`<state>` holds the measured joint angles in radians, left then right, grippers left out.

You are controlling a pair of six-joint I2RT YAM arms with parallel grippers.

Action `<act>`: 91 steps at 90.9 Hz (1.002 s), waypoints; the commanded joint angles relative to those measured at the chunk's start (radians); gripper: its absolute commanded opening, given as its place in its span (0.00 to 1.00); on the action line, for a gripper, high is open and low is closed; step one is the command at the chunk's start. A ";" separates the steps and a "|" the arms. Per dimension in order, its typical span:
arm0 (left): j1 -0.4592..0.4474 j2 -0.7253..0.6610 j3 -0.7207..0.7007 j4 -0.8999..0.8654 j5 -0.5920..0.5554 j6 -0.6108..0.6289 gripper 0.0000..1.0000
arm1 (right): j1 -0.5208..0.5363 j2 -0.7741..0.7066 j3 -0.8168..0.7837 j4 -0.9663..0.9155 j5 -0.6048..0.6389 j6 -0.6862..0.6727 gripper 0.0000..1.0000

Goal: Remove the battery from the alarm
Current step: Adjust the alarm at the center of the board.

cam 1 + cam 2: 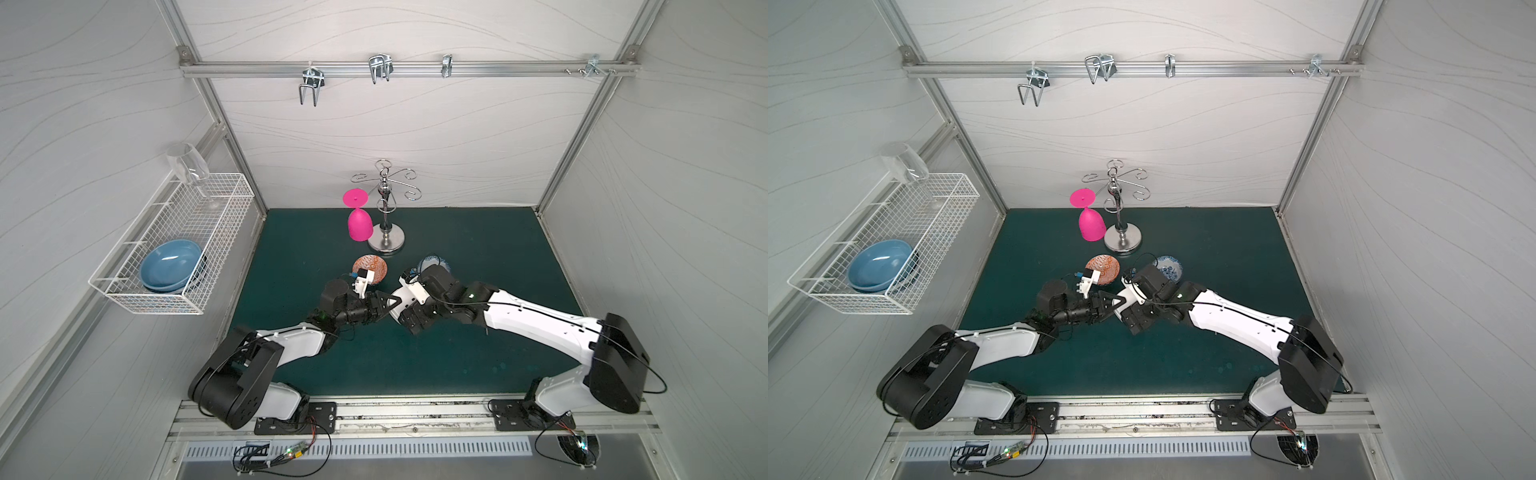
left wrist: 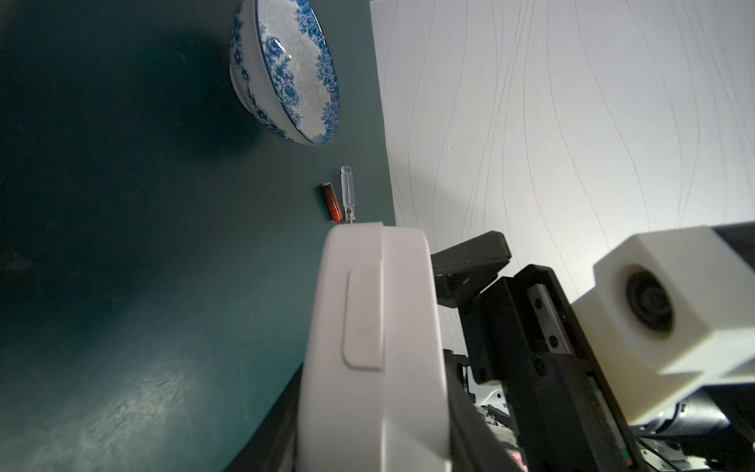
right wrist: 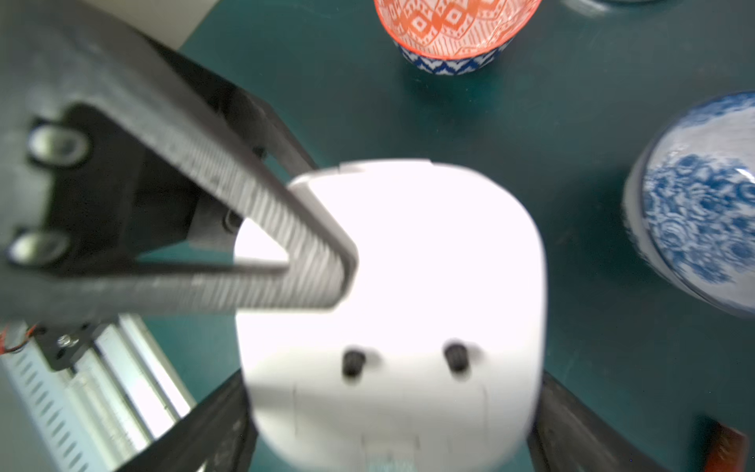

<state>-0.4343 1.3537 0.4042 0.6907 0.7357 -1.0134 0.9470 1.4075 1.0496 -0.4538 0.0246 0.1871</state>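
Left gripper [image 1: 392, 302] pinches the small white rounded-square plastic alarm [image 3: 408, 253] across its thickness, with one ribbed finger [image 3: 278, 216] flat on the plain back. Right gripper [image 3: 392, 412] is spread wide, its fingers flanking the alarm's sides; contact cannot be told. Tiny red cylindrical battery [image 2: 331, 201] lies on the dark green desk [image 2: 122, 245] beyond the left gripper, outside the alarm, just beside the clear-handled metal screwdriver [image 2: 347, 191].

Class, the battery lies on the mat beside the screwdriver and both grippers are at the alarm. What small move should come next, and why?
Probably back the right gripper away from the alarm: the battery is already out, the alarm sits between the right gripper fingers, and the left gripper already pinches it.
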 commanded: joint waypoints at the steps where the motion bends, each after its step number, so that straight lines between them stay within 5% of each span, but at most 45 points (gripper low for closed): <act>1: 0.003 -0.122 0.077 -0.302 -0.083 0.208 0.24 | -0.072 -0.167 -0.021 -0.066 0.003 0.035 0.99; 10: -0.048 -0.247 0.175 -0.660 -0.279 0.422 0.22 | -0.151 -0.305 -0.048 -0.164 0.039 0.048 0.99; 22: -0.224 -0.308 0.335 -1.037 -0.747 0.682 0.21 | -0.260 -0.417 -0.040 -0.352 0.219 0.056 0.99; 36: -0.480 -0.213 0.501 -1.246 -1.273 0.840 0.15 | -0.413 -0.496 -0.057 -0.447 0.320 0.066 0.99; 48: -0.651 -0.068 0.590 -1.271 -1.574 0.954 0.13 | -0.511 -0.548 -0.086 -0.440 0.290 0.091 0.99; 62: -0.744 0.131 0.679 -1.244 -1.695 1.039 0.14 | -0.534 -0.562 -0.104 -0.428 0.254 0.112 0.99; 91: -0.809 0.414 0.747 -1.059 -1.631 1.074 0.13 | -0.542 -0.570 -0.143 -0.414 0.223 0.134 0.99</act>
<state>-1.2289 1.7138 1.0966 -0.4709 -0.8627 0.0357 0.4145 0.8509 0.9211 -0.8627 0.2684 0.3004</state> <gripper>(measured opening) 0.447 0.992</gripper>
